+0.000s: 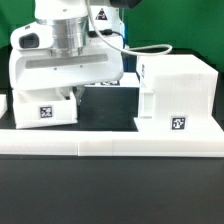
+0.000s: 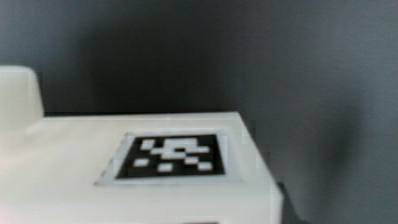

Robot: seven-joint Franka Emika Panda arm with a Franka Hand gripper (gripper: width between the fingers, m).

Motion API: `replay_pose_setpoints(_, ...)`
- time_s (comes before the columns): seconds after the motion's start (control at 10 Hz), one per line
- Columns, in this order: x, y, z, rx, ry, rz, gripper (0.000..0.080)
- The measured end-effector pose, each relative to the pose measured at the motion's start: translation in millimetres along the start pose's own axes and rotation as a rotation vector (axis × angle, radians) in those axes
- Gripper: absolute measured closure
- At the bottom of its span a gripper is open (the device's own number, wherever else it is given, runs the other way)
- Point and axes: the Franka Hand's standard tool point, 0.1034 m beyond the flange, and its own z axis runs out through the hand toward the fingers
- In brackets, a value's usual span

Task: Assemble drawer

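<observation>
White boxy arm (image 1: 57,11) with a ribbed silver wrist collar (image 1: 71,36).

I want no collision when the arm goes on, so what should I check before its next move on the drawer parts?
1. Gripper open or shut: cannot tell, the fingers do not show clearly enough in either view.
2. Tray box upright, its marker facing the exterior view: ok.
3. Housing upright and apart from the tray box: ok.
4. Tag on the white part under the wrist camera fully in frame: ok, though a little blurred.
5. Second tray box located: cannot tell.
</observation>
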Motion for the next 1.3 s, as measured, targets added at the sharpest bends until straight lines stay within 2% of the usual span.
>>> replay_pose_setpoints(0.1, 3.0, -3.1, -10.5, 0.006, 0.003, -0.05, 0.0757)
replay_pose_setpoints(0.3, 4.6, -6.1, -17.8, 0.023, -0.009, -0.147, 0.0757)
replay_pose_setpoints(0.6, 2.6, -5.2, -15.8, 0.023, -0.011, -0.2, 0.0757)
replay_pose_setpoints(1.3, 3.0, 2.1, -11.2, 0.015, -0.03, -0.774, 0.0757)
